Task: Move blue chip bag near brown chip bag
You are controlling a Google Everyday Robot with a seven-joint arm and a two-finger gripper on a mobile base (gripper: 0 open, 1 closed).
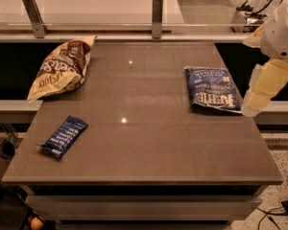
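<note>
The blue chip bag (212, 88) lies flat on the right side of the brown table (144, 143), white lettering up. The brown chip bag (61, 67) lies puffy at the far left corner, well apart from the blue bag. My gripper (252, 107) hangs at the table's right edge, just right of the blue bag's near right corner and well above the surface. It holds nothing that I can see. Its white arm (283, 30) comes in from the upper right.
A small narrow blue bar wrapper (65, 136) lies near the front left of the table. A glass rail on two metal posts (157, 17) runs along the table's far edge. Cables lie on the floor at the lower right (278, 210).
</note>
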